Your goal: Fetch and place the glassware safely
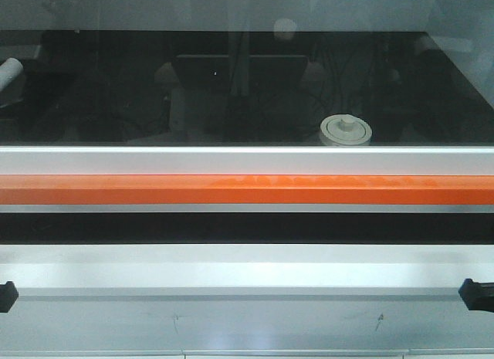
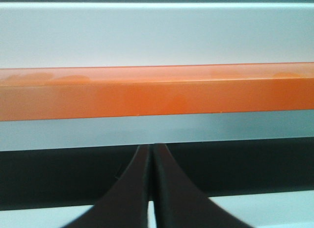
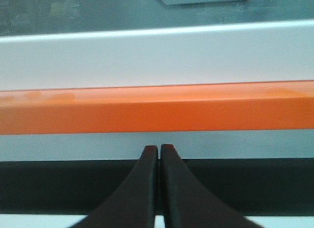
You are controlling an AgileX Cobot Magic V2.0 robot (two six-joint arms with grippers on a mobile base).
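Short of the orange bar [image 1: 247,189], left gripper [image 2: 151,148] and right gripper [image 3: 159,148] are pinched shut and empty, both moving. The lidded glass jar [image 1: 346,132] stands beyond it, nearer the right gripper.

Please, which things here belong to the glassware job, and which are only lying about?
For the job:
- jar with off-white knobbed lid
- left gripper and right gripper, both shut, holding nothing

Just there:
- orange bar
- white cylinder at the left edge
- dark surface
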